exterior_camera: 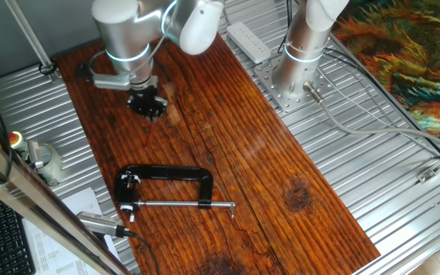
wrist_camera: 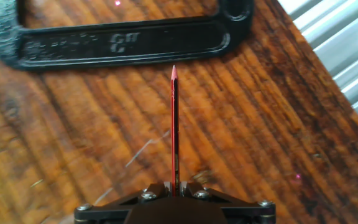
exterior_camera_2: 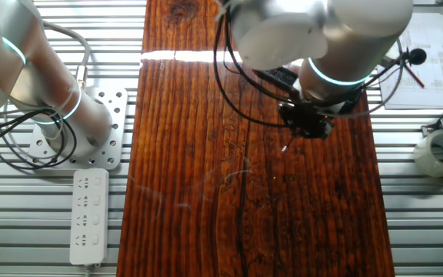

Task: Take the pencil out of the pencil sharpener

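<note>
- red pencil (wrist_camera: 174, 124) is pinched between the fingers of the gripper (wrist_camera: 174, 186) at its blunt end; the sharpened tip points away from the hand toward the black clamp (wrist_camera: 117, 40) lying on the wooden counter (wrist_camera: 278, 155).
- in one fixed view the pencil (exterior_camera: 149, 131) shows only as a faint red line hanging below the gripper (exterior_camera: 147, 107), above the wood, well apart from the clamp (exterior_camera: 166, 187).
- step in hand, as i judge it: the pull-out looks done, since the shaft is bare along its whole visible length and nothing sits on the tip.
- next move likely calls for carrying the pencil clear and setting it down gently; the thin shaft could swivel in the grip.
- no pencil sharpener can be made out in any view; i cannot say where it is.
- the other fixed view: most of the gripper (exterior_camera_2: 308, 123) shows below the arm, but the pencil is too faint to confirm there.
- hand view cuts off the clamp's screw end.
</note>
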`<state>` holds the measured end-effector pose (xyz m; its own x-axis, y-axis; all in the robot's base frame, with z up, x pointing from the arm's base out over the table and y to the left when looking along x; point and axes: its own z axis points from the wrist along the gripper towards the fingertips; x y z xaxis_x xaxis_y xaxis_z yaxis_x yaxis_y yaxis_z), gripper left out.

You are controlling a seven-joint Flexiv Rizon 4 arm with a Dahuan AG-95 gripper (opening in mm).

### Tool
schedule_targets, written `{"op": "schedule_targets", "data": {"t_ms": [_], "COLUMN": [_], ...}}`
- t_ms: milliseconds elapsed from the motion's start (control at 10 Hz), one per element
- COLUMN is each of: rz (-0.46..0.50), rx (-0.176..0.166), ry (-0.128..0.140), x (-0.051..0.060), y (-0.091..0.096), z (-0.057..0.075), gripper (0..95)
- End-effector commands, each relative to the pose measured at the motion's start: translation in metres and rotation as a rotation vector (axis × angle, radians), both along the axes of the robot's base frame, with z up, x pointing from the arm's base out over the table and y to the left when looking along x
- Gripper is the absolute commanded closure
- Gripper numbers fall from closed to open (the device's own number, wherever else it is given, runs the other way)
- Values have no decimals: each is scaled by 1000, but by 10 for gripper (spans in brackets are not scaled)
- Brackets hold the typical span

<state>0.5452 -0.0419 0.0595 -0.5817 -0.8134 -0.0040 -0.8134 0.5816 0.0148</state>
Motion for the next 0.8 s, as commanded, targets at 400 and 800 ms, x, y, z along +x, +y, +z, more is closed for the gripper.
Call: {"op": "schedule_targets", "data": {"t_ms": [400,800], "rz": [-23,-3], "rx": [-10,-7], "ry": [-8,-12], "x": [13,13], "y": [-3,-5], "z": [-11,-22], "gripper": [950,950]}}
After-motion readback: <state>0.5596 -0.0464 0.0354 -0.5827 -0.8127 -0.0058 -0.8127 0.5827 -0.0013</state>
